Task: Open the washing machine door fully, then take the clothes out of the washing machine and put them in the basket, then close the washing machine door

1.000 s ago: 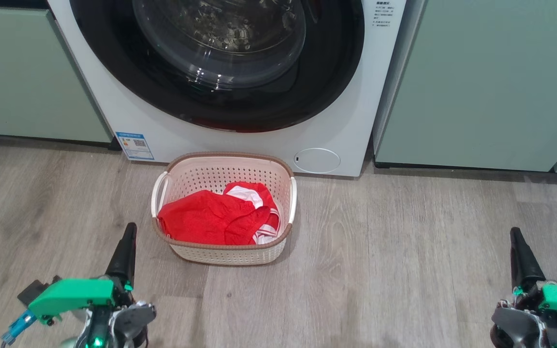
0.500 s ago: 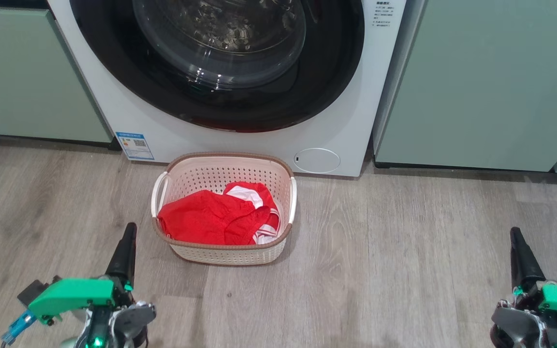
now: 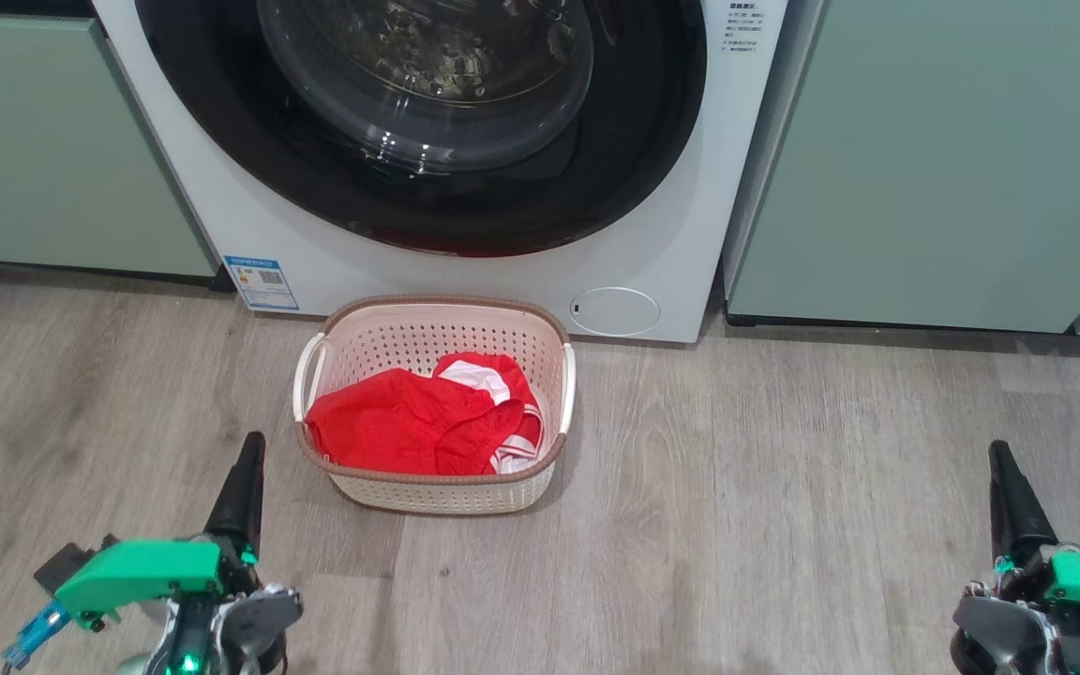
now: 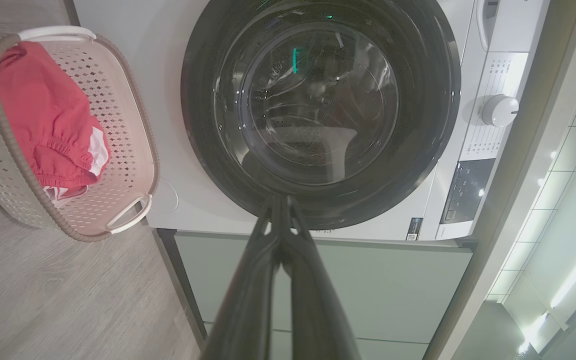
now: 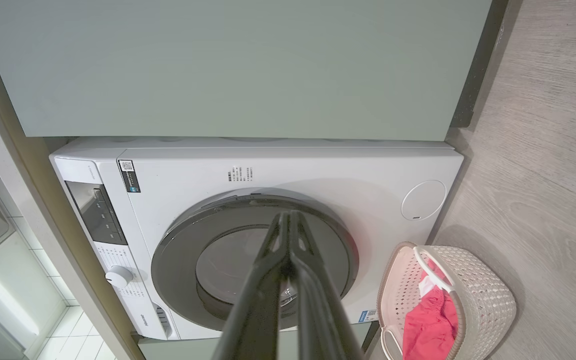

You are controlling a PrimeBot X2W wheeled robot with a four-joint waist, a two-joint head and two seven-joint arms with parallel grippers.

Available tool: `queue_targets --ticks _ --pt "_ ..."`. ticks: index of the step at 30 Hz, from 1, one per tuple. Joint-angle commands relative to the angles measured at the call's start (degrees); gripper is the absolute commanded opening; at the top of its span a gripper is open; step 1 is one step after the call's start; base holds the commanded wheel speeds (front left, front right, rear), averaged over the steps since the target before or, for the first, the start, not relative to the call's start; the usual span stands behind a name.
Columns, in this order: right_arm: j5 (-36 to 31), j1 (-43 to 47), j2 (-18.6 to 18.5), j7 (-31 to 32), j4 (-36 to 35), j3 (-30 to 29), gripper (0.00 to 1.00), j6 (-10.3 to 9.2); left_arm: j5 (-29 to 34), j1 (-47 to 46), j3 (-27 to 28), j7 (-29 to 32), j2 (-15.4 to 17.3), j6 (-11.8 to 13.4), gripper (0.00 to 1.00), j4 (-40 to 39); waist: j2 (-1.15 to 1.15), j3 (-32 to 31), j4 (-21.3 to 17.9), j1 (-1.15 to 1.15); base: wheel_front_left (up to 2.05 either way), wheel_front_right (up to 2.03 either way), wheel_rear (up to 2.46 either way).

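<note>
The white washing machine [image 3: 652, 216] faces me, and its black-rimmed round door [image 3: 427, 122] lies flat against the front, closed. On the floor just before it stands the cream basket [image 3: 435, 492] with red clothes [image 3: 409, 422] heaped inside. My left gripper [image 3: 249, 448] is shut and empty at the lower left, a short way left of the basket's near corner. At the lower right, well clear of the basket, my right gripper [image 3: 999, 455] is shut and holds nothing. The wrist views show the door [image 4: 318, 105] [image 5: 253, 260], the basket [image 4: 133, 145] [image 5: 488, 295] and the clothes [image 4: 43, 120] [image 5: 430, 320].
Pale green cabinets [image 3: 34, 141] [image 3: 934, 159] flank the machine on both sides. Grey wood-look floor [image 3: 737, 525] stretches between the basket and my grippers. A round service flap [image 3: 613, 311] and a blue sticker [image 3: 262, 281] sit low on the machine's front.
</note>
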Motion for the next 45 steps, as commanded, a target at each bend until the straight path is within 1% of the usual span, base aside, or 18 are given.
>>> queue_targets --ticks 1,45 --pt "0.4 -2.5 -0.5 0.3 -2.4 1.2 0.0 -0.03 -0.3 -3.0 1.8 0.3 0.4 -0.4 0.0 -2.0 0.0 0.0 0.0 0.0 0.0 0.0 0.0" --pt "0.4 -2.5 -0.5 0.3 -2.4 1.2 0.0 -0.03 -0.3 -3.0 1.8 0.3 0.4 -0.4 0.0 -2.0 0.0 0.0 0.0 0.0 0.0 0.0 0.0"
